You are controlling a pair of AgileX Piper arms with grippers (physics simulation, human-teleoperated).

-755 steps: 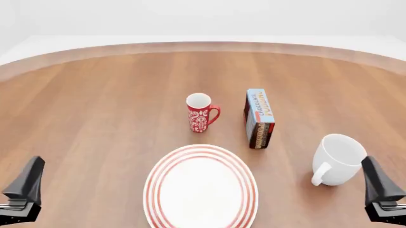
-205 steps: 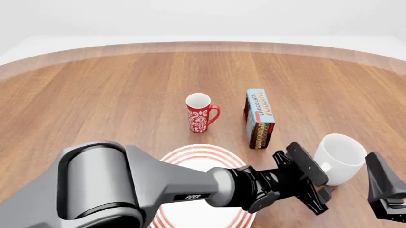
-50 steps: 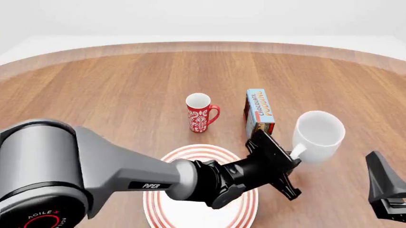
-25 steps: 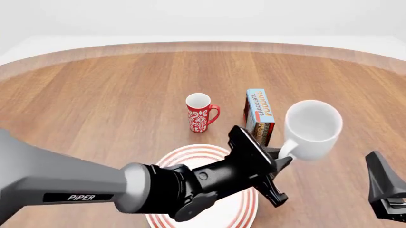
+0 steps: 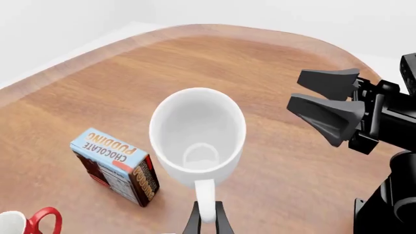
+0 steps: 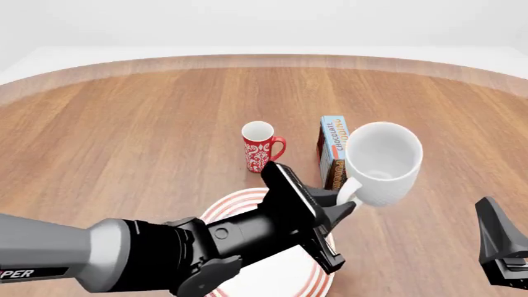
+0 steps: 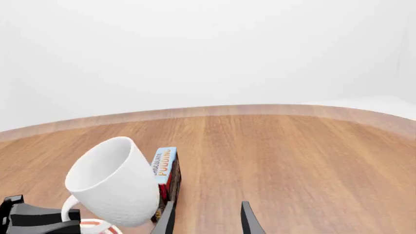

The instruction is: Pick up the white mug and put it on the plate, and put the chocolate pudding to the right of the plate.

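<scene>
**Op:** Since half a second back, I'm seeing the white mug (image 6: 382, 162) carried further toward the left arm's own side; it is now hanging in front of the chocolate pudding (image 6: 332, 148) in the front view, covering part of the carton's face, where earlier it sat just off the carton's edge.

**Log:** Jaws on the left gripper (image 6: 334, 199)?

**Op:** I'm reading them as pinched on the mug's loop handle (image 5: 204, 201). In the left wrist view the two fingertips (image 5: 193, 223) are pressing either side of the handle, with the mug body straight ahead of the jaws, mouth tilted toward the camera, clear of the table (image 6: 148, 124).

**Log:** Plate?

**Op:** I'm finding the plate (image 6: 227, 203) below and behind the left jaws, mostly hidden under the arm. The mug is not on it. The red mug (image 6: 261, 147) is standing beyond the plate, apart from the carton.

**Log:** Right gripper?

**Op:** I'm seeing the right gripper (image 7: 206, 217) parked near the table's near edge, fingers spread with nothing between them. Ahead of its jaws I'm seeing the lifted mug and the upright pudding carton behind it.
</scene>
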